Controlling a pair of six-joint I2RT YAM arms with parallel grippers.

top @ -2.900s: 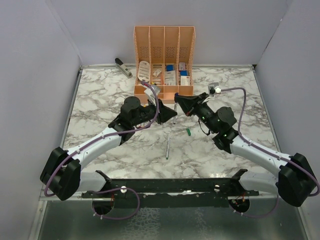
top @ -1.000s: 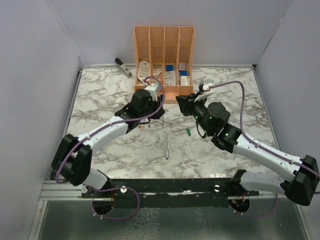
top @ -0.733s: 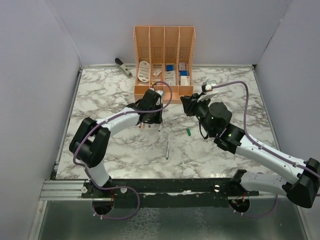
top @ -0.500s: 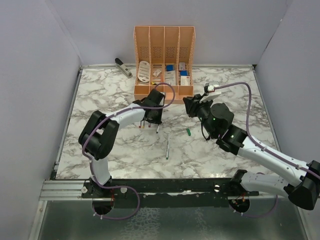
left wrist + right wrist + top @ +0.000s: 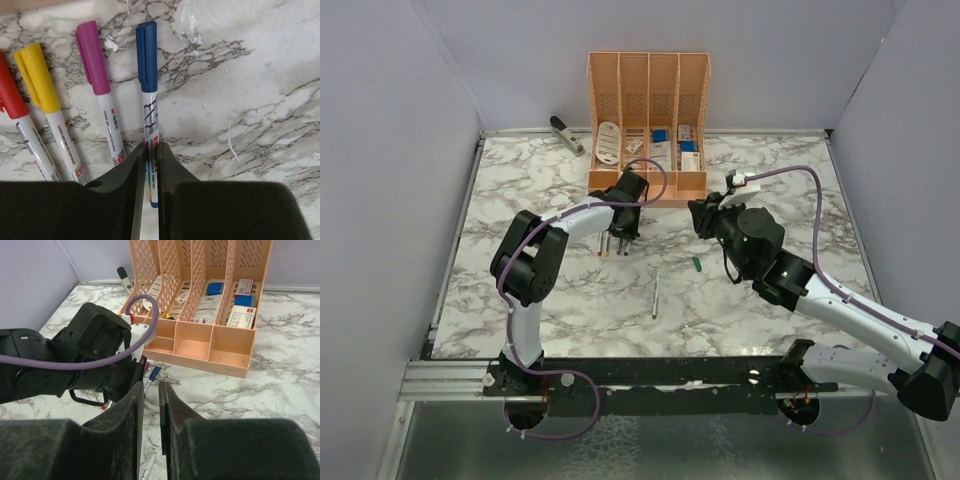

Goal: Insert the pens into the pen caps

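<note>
The left gripper (image 5: 148, 156) pinches the blue-capped pen (image 5: 148, 107), its axis running straight ahead of the jaws beside three capped pens, while the right gripper's (image 5: 150, 390) jaws sit nearly closed, empty.

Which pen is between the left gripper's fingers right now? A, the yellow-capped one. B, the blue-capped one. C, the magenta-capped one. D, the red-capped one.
B: in the left wrist view the left gripper is closed around the barrel of the blue-capped pen, while the magenta-capped pen, yellow-capped pen and red-capped pen lie free beside it.
</note>
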